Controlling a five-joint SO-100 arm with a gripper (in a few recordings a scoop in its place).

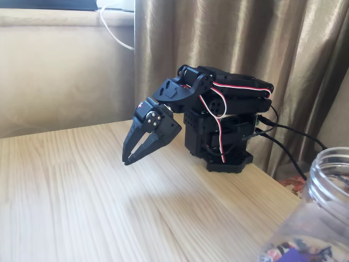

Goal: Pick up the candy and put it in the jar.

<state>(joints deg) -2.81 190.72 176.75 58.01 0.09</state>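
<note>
Gripper (130, 160) hangs above the table (82, 202) in the fixed view, black fingers pointing down and to the left, tips just off the pale wood. Its two fingers stand narrowly apart, a slim wedge of daylight between them closing toward the tips, and nothing sits between them. Behind it the black arm (218, 95) is folded low over its base (226, 158), red-and-white wires looping along the upper links, black cables trailing off to the right.

Over at the lower right corner, the jar (322, 202) comes into frame, clear plastic, wide open mouth with ridged threading at the neck, cut off by the picture's edge. Through its wall, colourful wrappers (297, 252) show near the bottom, purple and white among them, too blurred to make out as single pieces. Jar and gripper are well apart, with a long stretch of wood grain between them.

As for a loose candy on the table, I cannot pick one out on the wood that shows here. A gold-brown curtain (245, 38) hangs behind the arm, and a white cord (112, 30) drops down at the upper left.
</note>
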